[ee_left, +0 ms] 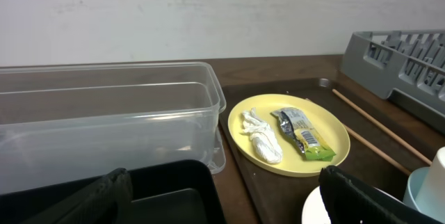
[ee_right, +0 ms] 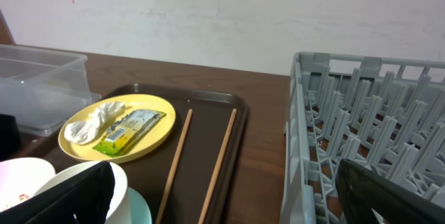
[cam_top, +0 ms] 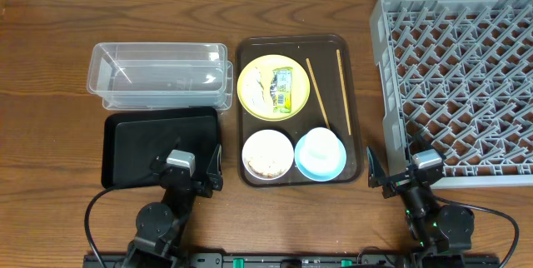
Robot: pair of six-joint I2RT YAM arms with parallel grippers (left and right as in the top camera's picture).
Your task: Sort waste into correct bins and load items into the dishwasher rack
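**Both pincers released, nothing sorted yet**

The left pincer (ee_left: 229, 206) stands wide open and holds nothing; it hangs over the near right corner of the black tray (cam_top: 133, 143). The right pincer (ee_right: 226, 206) is equally spread and unloaded, well above the surface between the brown serving tray (cam_top: 356, 93) and the near left corner of the dishwasher rack (cam_top: 466, 76).

The clear tub (cam_top: 158, 75) sits just behind the black tray, at the left of the surface. On the serving tray, the yellow plate (cam_top: 250, 93) lies at the far left, carrying the crumpled white paper (cam_top: 265, 85) with the green wrapper (cam_top: 284, 89) touching its right side. The two chopsticks (cam_top: 318, 93) lie apart from each other to the right of the plate, running front to back. The white bowl (cam_top: 267, 153), with whitish grains (cam_top: 266, 163) in it, sits at the near left of the serving tray, and the light-blue bowl (cam_top: 321, 153) is just beside it on the right. The rack fills the right side of the surface.
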